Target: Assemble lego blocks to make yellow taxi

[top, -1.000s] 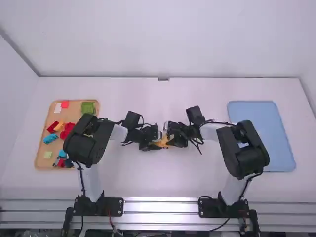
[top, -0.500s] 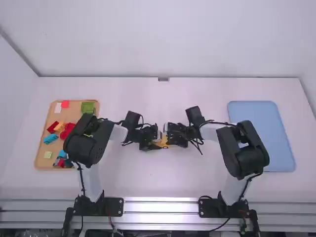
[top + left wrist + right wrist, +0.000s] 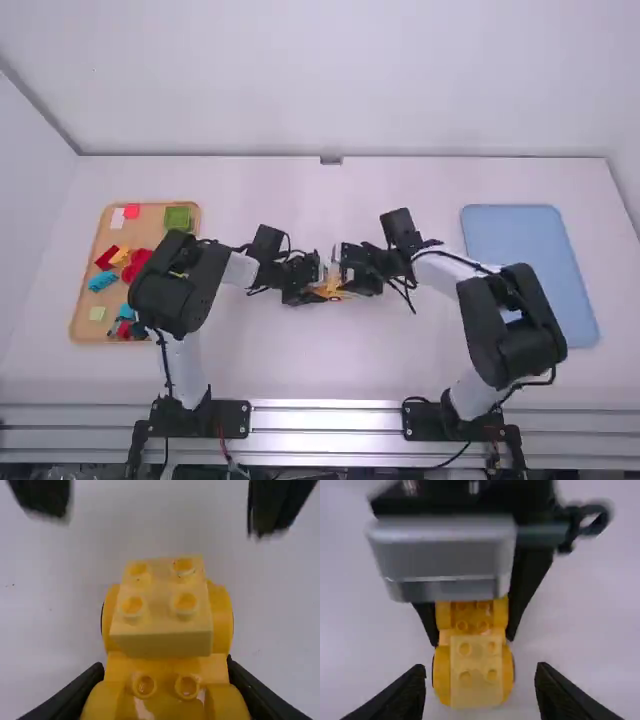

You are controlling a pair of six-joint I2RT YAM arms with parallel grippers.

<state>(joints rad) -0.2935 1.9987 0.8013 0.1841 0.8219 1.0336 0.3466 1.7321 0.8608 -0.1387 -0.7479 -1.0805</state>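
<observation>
Near the table's middle, my left gripper (image 3: pixel 312 293) is shut on the yellow car body (image 3: pixel 328 289). My right gripper (image 3: pixel 352 280) faces it closely from the right. In the left wrist view the fingers of the left gripper (image 3: pixel 166 672) pinch the studded yellow body (image 3: pixel 167 667). A pale yellow 2x2 block (image 3: pixel 162 625) sits on its far end, between yellow wheels. From the right wrist view, the right gripper (image 3: pixel 480 675) is open, with its fingers apart on both sides of the pale block (image 3: pixel 476 672) and touching nothing.
At the left lies a wooden tray (image 3: pixel 85 290) of loose blocks in red, blue, green, yellow and white, partly behind the left arm. A blue tray (image 3: pixel 520 250) is at the right, partly covered by the right arm.
The right arm's elbow has swung to the right and its wrist has risen a little up the picture, while its gripper stays close to the car. The left arm has held still.
</observation>
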